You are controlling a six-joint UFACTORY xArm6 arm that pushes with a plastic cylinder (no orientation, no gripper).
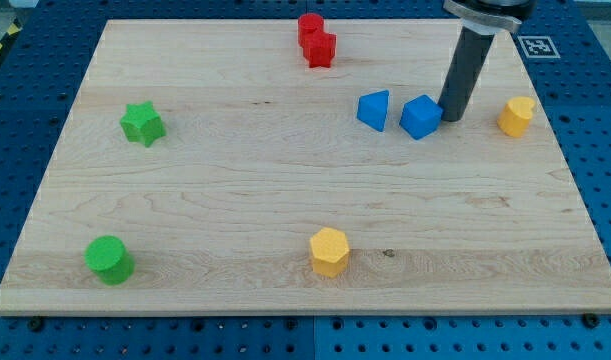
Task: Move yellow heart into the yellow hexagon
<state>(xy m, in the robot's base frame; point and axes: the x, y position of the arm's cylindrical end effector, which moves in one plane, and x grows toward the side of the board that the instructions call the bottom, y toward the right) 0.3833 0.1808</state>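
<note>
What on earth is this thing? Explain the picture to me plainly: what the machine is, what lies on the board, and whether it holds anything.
This is a single camera view looking down at a slant on a wooden board set on a blue pegboard base. The dark rod coming in from the view's top right belongs to a robot arm. It has no jaws and holds nothing; it only pushes blocks with my tip.

My tip sits just to the view's right of a blue cube, very close to it. Left of that lies another blue block. Further right is the yellow heart, which is to be pushed to the yellow hexagon near the view's bottom. Also there: two red blocks at the top, a green star and a green cylinder on the left.
</note>
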